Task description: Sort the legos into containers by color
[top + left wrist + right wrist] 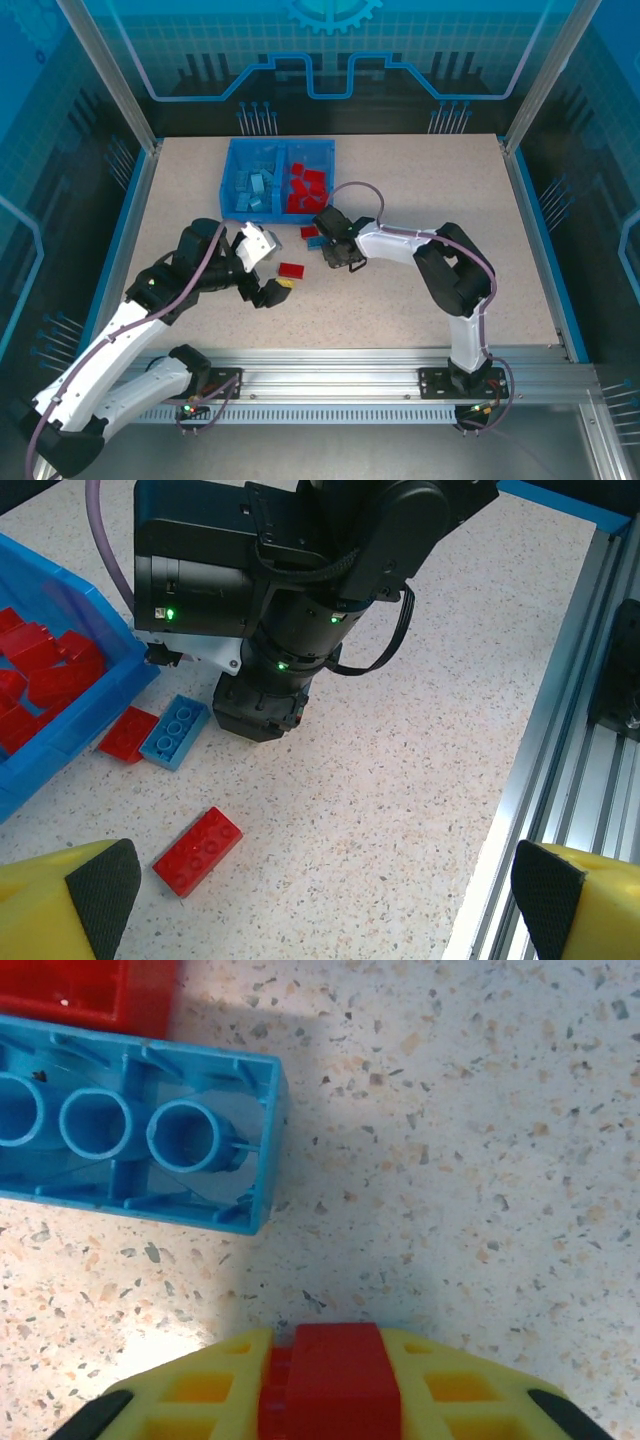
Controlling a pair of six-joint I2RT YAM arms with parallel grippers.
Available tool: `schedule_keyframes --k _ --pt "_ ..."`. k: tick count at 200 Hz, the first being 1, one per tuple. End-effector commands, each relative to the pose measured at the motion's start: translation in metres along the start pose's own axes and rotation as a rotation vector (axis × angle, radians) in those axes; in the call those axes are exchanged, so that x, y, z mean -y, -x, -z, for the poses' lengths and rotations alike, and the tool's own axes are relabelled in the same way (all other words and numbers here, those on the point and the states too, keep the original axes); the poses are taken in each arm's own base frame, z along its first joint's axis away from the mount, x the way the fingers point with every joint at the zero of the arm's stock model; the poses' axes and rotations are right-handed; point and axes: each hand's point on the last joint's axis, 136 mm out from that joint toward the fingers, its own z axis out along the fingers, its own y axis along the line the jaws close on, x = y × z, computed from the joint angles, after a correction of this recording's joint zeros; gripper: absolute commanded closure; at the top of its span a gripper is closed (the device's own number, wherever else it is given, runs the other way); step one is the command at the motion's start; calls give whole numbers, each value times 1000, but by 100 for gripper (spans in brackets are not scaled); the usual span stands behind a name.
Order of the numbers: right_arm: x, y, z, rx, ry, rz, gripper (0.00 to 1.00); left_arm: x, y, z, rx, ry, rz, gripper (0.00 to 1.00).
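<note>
Right wrist view: the right claw (330, 1400) is clamping a red brick (335, 1360) close to the tabletop (480, 1160), with an upturned light blue brick (130, 1130) lying just beyond its tips. The left claw (320, 900) is hanging spread wide, a loose red brick (198, 837) just ahead of it. Farther off sits the blue bin (226, 190). The next move is probably lifting the held brick over to its red-filled compartment (329, 160).

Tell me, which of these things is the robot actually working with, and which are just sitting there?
Part of the job:
- bin
- blue bricks in its left half, red bricks in its right half
- loose red brick, loose blue brick, second red brick
- held red brick in the right gripper
- open left gripper

Just there:
- table
- metal rail
- purple cable
</note>
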Motion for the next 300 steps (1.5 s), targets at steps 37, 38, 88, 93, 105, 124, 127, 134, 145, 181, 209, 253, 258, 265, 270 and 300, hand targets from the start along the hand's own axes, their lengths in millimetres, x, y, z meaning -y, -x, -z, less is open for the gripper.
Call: schedule_keyframes --k 37,38,88,93,105,124,127,134,145,181,209,253,258,265,270,300 --pt "-8 33 103 217 88 22 80 -4 1 8 34 54 -51 1" --pt "-9 34 105 224 92 25 80 -4 1 8 34 57 -51 1" --pt "-30 105 197 536 156 123 80 -23 -2 13 8 170 -27 1" --pt "-31 113 197 545 146 132 80 -27 -3 12 4 192 -19 1" --pt "-29 137 197 564 114 138 81 -40 -7 13 -9 264 7 1" --pt "-21 176 178 575 39 137 81 -63 -15 17 -43 395 45 1" --pt "-20 181 173 572 21 137 82 -65 -15 17 -49 410 49 1" --pt "-13 195 165 572 -22 133 82 -72 -16 20 -54 448 61 1" --pt "-2 215 146 560 -117 132 83 -78 -16 23 -52 487 76 1" --pt "24 255 75 480 -344 154 84 -85 -14 24 -16 511 129 1" --pt "30 276 36 478 -358 160 81 -86 -18 20 -39 500 141 1" --pt "31 300 30 561 -331 166 61 -86 -19 18 -39 498 151 1" --pt "31 302 34 569 -331 163 57 -87 -20 17 -42 499 151 1" --pt "31 304 40 578 -322 158 53 -88 -21 17 -47 506 155 1" --pt "30 305 46 583 -313 155 51 -89 -22 17 -52 510 156 1" --pt "18 304 90 596 -231 146 51 -100 -28 15 -80 562 181 1"
